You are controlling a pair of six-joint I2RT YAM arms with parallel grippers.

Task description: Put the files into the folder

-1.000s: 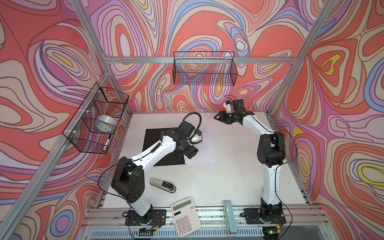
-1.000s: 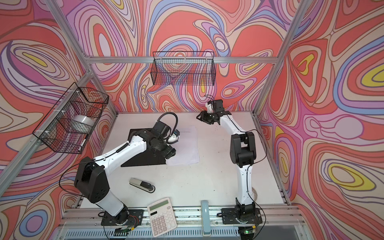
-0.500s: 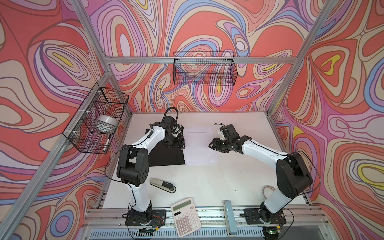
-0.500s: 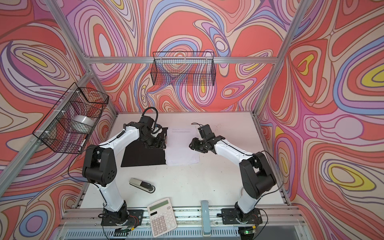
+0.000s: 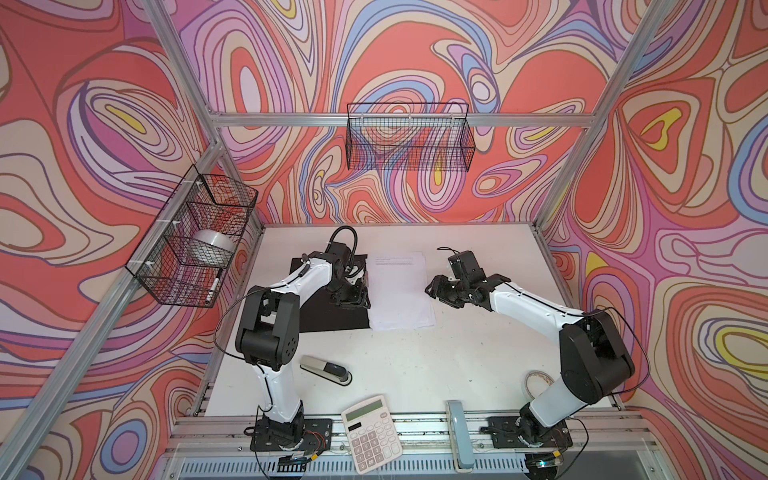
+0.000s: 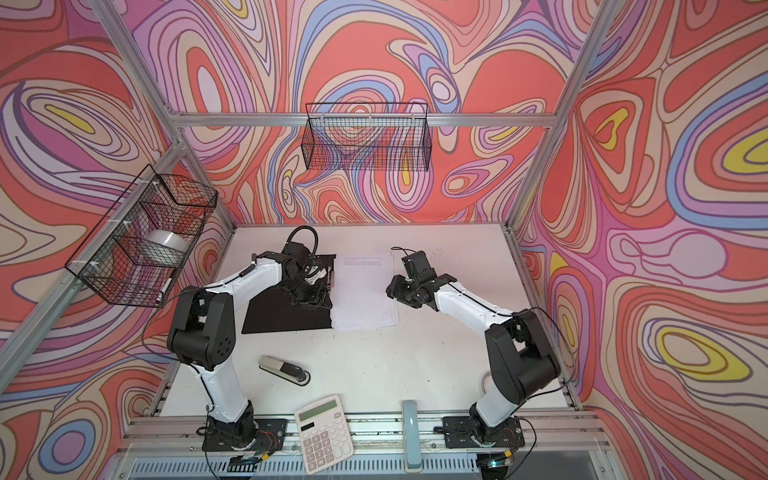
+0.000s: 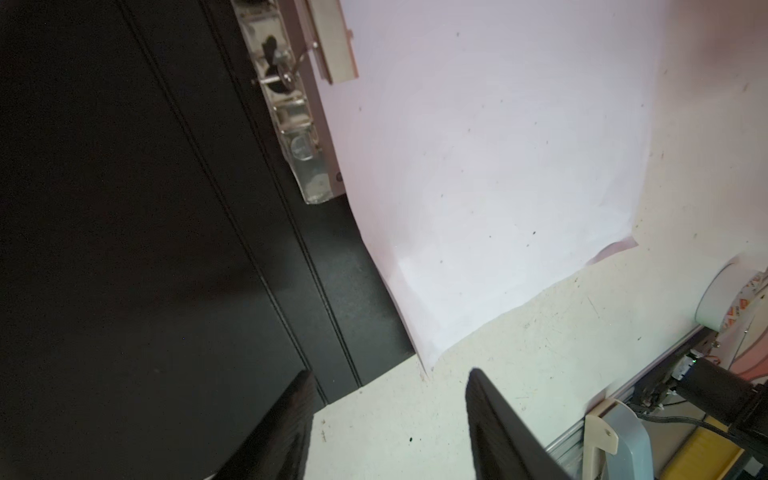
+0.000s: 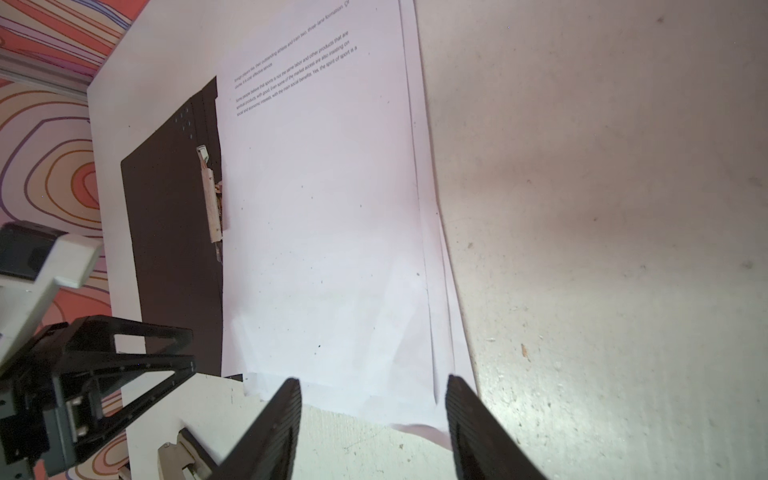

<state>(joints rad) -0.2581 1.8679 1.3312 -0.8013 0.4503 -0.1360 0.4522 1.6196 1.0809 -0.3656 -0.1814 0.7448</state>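
Right hand [image 8: 372, 379] was brought from the far edge of the surface [image 5: 469, 349] to beside the files [image 5: 399, 291], left hand [image 7: 390, 374] over the folder [image 5: 328, 320]; both open, empty; clamping judged pending.

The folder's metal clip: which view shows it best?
The left wrist view: the metal clip is close, with its lever and rivets clear. The right wrist view shows it smaller and slanted. In both top views it is a tiny sliver.

swirl-patterned walls [image 5: 415, 62] — white table [image 5: 415, 365], wire baskets [image 5: 409, 143]
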